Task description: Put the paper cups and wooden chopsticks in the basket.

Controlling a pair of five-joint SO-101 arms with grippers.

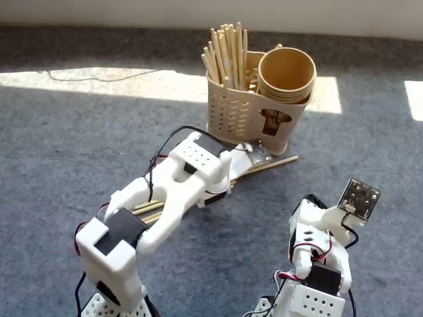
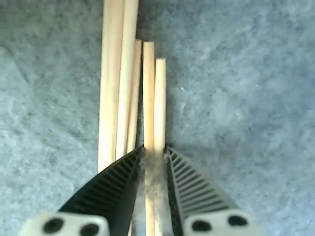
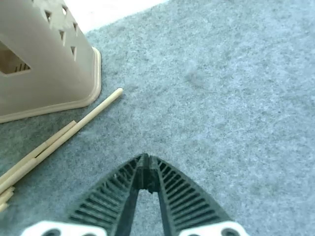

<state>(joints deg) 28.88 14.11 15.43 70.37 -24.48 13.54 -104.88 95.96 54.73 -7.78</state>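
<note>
A beige perforated basket (image 1: 231, 112) stands on the grey carpet, holding upright wooden chopsticks (image 1: 228, 49) and stacked paper cups (image 1: 285, 72). Several loose chopsticks (image 1: 274, 163) lie on the carpet just in front of it, running under my left arm. My left gripper (image 2: 154, 150) is down on this bundle, shut on two chopsticks (image 2: 153, 98), with more chopsticks (image 2: 118, 73) lying beside them. In the high view the left gripper (image 1: 243, 157) sits at the basket's base. My right gripper (image 3: 147, 169) is shut with nothing in it, hanging over bare carpet near the basket's corner (image 3: 44, 64) and a chopstick end (image 3: 93, 113).
Grey carpet surrounds everything, with a sunlit strip behind the basket and a thin cable (image 1: 99, 76) at the back left. The right arm (image 1: 317, 231) stands at the front right with open carpet ahead of it.
</note>
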